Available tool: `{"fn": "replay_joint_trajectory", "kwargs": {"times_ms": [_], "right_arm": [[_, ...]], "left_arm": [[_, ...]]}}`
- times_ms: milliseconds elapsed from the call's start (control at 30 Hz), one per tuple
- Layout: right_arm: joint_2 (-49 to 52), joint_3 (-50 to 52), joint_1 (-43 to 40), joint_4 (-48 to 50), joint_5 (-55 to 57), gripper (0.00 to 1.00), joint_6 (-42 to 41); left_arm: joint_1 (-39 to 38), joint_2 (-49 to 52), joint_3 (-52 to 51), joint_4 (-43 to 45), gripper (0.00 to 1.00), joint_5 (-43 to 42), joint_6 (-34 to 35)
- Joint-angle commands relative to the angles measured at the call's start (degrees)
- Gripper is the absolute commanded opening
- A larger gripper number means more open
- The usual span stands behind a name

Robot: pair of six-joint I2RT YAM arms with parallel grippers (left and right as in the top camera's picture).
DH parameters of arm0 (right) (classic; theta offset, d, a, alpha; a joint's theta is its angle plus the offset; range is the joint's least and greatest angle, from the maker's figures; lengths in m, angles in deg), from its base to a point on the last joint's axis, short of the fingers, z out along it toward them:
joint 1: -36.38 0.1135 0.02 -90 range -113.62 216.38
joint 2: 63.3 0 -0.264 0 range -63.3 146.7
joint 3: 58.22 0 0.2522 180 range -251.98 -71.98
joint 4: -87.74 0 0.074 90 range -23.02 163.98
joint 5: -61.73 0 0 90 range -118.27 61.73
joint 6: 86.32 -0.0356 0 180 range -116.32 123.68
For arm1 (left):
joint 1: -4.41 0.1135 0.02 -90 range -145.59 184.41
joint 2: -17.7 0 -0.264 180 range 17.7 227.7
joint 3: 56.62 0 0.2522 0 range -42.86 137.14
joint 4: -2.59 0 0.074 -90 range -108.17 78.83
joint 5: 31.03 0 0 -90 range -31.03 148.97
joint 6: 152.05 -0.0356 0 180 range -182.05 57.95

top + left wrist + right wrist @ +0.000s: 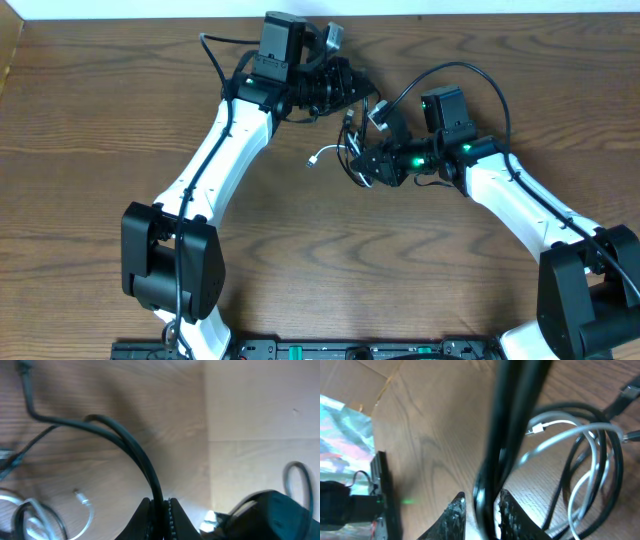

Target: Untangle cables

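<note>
Near the desk's (pixel 100 200) far edge, the left end effector (pixel 160 506) and right end effector (pixel 481 499) each pinch the black cable (pixel 134 450), the white cable (pixel 570 427) looped through it between them.

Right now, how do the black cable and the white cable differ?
The black cable is pinched in both the left gripper and the right gripper; the white cable sits in neither. The black cable arcs off the table, while the white cable's free plug end hangs above it. Both loop together beside the right gripper.
</note>
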Motion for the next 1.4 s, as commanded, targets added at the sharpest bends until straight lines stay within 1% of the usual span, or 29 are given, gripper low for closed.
{"fn": "replay_joint_trajectory", "kwargs": {"times_ms": [0, 67, 200, 267, 333, 433, 467, 533, 567, 600, 767, 867, 933, 967, 1033, 1100, 1267, 1367], "right_arm": [[0.15, -0.09, 0.15, -0.20, -5.90, 0.17, -1.53], [0.15, -0.09, -0.02, -0.66, -8.26, 0.14, -1.53], [0.15, -0.11, -0.48, -2.16, -12.00, 0.09, -1.53], [0.13, -0.09, -0.90, -2.84, -13.55, 0.07, -1.57], [0.13, -0.11, -1.25, -3.23, -14.51, 0.05, -2.67], [0.13, -0.11, -1.70, -3.26, -14.64, 0.02, -4.02], [0.13, -0.11, -1.77, -3.23, -14.60, 0.02, -4.11], [0.13, -0.11, -1.92, -3.19, -13.57, 0.03, -4.17], [0.13, -0.11, -1.95, -3.21, -12.13, 0.06, -4.83], [0.15, -0.11, -1.99, -3.21, -10.58, 0.09, -5.66], [0.13, -0.11, -2.38, -3.17, -1.92, 0.27, -10.99], [0.13, -0.11, -2.71, -3.21, 1.40, 0.33, -13.33], [0.13, -0.11, -3.26, -3.21, 2.80, 0.36, -14.93], [0.13, -0.11, -3.65, -3.23, 2.82, 0.38, -15.10], [0.13, -0.11, -4.46, -3.34, 2.80, 0.43, -15.41], [0.13, -0.11, -5.51, -3.72, 2.78, 0.48, -15.50], [0.15, -0.09, -8.61, -6.67, 3.02, 0.51, -15.45], [0.15, -0.11, -10.34, -8.22, 4.52, 0.55, -15.41]], "left_arm": [[0.09, -0.85, 0.42, -2.01, 0.08, 10.54, -2.60], [0.09, -0.85, 0.42, -3.93, 0.08, 17.07, -3.78], [0.09, -0.85, 0.42, -7.32, 0.08, 28.30, -4.52], [0.09, -0.85, 0.42, -8.70, 0.13, 32.17, -5.86], [0.09, -0.85, 0.42, -9.60, 0.17, 33.29, -7.41], [0.02, -0.85, 0.42, -11.02, 0.31, 33.22, -8.96], [0.02, -0.85, 0.42, -11.87, 0.40, 33.22, -9.01], [0.02, -0.85, 0.42, -13.44, 0.51, 33.18, -9.35], [0.02, -0.85, 0.42, -14.47, 0.55, 32.68, -10.40], [0.02, -0.85, 0.42, -15.28, 0.57, 31.89, -11.76], [0.02, -0.85, 0.42, -19.85, 0.64, 30.67, -16.83], [0.02, -0.85, 0.42, -22.18, 0.68, 30.73, -21.49], [0.02, -0.85, 0.42, -23.41, 0.69, 31.61, -26.53], [0.04, -0.85, 0.42, -23.76, 0.70, 33.70, -29.49], [0.22, -0.87, 0.42, -23.28, 0.72, 40.13, -32.87], [0.76, -0.92, 0.50, -21.75, 0.73, 45.42, -34.21], [1.70, -3.28, 3.17, -23.52, 0.73, 45.66, -38.34], [1.64, -7.19, 3.39, -24.94, 0.73, 45.55, -38.91]]}}
